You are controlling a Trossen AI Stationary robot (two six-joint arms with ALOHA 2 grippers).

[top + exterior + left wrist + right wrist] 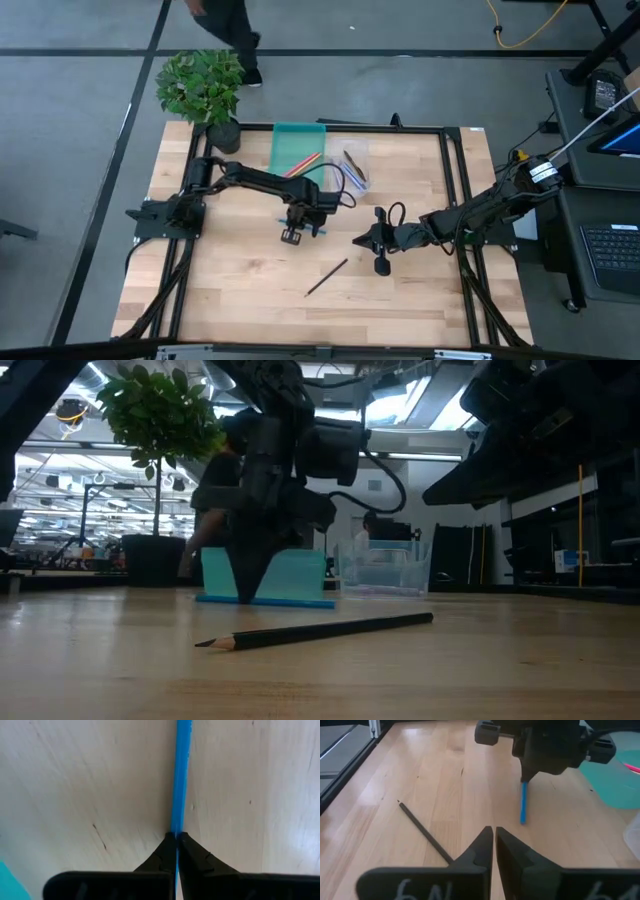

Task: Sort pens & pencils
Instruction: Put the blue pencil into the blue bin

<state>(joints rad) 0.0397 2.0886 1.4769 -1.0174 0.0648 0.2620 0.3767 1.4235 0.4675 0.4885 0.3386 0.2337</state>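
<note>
Left pincer (176,837) pinched on the blue stick (181,775), teal tray (297,147) just behind it.
Stick's long axis runs straight out from the tips; right pincer (494,832) closed, empty, nearer the dark pencil (326,277) on the tabletop (230,290).

Blue pencil (180,775), black pencil (327,277), teal tray (297,146)

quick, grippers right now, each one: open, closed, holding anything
Left gripper: closed on the blue stick near the table's middle.
Right gripper: closed, holding nothing, near the dark pencil.
</note>
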